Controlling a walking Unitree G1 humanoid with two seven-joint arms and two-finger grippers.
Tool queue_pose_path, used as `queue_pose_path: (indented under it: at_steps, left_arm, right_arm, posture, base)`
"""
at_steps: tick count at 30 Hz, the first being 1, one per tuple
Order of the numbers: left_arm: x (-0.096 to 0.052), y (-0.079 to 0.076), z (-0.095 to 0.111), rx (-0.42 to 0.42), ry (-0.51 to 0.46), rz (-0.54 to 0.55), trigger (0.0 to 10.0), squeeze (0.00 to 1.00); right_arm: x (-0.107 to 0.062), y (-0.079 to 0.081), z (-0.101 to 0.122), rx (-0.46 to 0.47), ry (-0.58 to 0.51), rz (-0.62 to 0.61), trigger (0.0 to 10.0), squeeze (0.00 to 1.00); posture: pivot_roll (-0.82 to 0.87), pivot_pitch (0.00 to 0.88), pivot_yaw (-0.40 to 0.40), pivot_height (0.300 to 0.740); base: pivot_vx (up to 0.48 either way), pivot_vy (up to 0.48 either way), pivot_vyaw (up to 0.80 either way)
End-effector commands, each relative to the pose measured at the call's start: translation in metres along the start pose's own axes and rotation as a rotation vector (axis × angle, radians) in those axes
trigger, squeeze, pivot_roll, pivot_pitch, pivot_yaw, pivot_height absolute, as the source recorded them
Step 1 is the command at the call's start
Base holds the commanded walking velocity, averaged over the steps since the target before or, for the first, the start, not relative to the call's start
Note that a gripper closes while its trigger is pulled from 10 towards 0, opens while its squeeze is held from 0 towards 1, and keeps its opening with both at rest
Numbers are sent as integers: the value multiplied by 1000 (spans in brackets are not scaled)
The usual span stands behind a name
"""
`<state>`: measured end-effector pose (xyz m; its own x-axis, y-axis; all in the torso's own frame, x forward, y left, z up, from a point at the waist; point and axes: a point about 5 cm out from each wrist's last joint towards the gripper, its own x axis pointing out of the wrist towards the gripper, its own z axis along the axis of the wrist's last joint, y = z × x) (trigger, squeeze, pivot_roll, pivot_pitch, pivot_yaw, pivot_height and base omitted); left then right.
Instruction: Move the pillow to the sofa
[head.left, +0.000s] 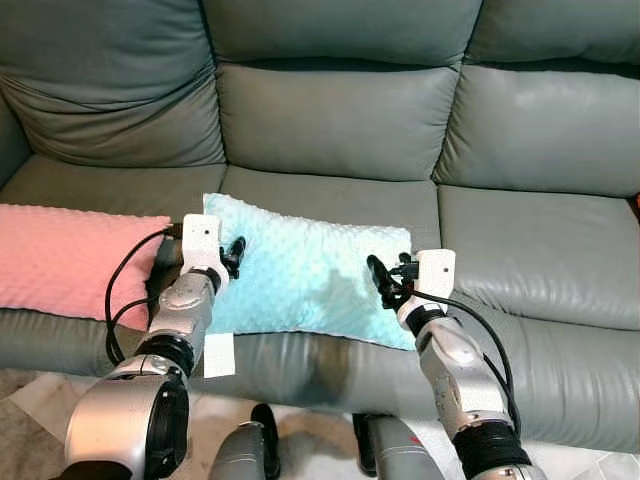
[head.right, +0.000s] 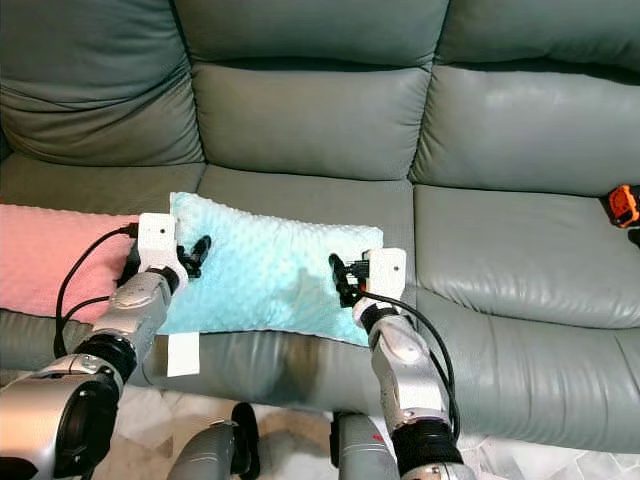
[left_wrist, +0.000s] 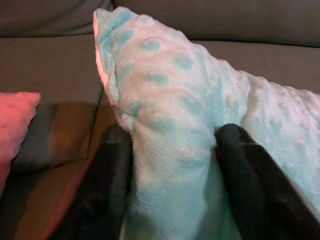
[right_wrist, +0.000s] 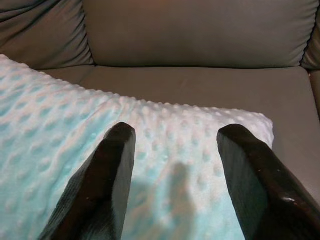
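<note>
A light teal dotted pillow (head.left: 300, 275) lies flat on the middle seat of the grey-green leather sofa (head.left: 540, 240). My left gripper (head.left: 232, 255) is at the pillow's left edge. In the left wrist view its two black fingers (left_wrist: 110, 185) squeeze a raised fold of the teal fabric (left_wrist: 165, 120) between them. My right gripper (head.left: 380, 275) is at the pillow's right edge. Its fingers (right_wrist: 107, 170) stand apart just above the teal surface (right_wrist: 170, 150), with nothing between them.
A pink dotted pillow (head.left: 60, 255) lies on the left seat, a small gap away from the teal one. A white tag (head.left: 218, 355) hangs over the seat's front. A small orange and black object (head.right: 623, 205) sits on the far right seat. Pale floor lies below.
</note>
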<state>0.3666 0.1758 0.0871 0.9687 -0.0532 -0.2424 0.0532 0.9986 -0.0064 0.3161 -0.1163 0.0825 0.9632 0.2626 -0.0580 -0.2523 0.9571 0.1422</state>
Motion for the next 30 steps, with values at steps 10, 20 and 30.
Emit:
queue_pose_path:
  at_steps: [10, 20, 30]
  left_arm:
    - [-18, 15, -44, -54, 113, 18, 10000, 1000]
    - [-20, 24, -44, 21, 118, 37, 10000, 1000]
    - [-22, 41, -35, 61, 93, 39, 10000, 1000]
  right_arm:
    - [-8, 10, -6, 26, 17, 10, 10000, 1000]
    - [-6, 13, 0, 35, 9, 3, 10000, 1000]
    - [-19, -35, -8, 47, 72, -144, 10000, 1000]
  posture:
    - [-160, 319, 63, 740]
    - [-149, 261, 91, 740]
    - [-150, 115, 124, 740]
  base:
    - [0, 0, 0]
    - [0, 0, 0]
    - [0, 0, 0]
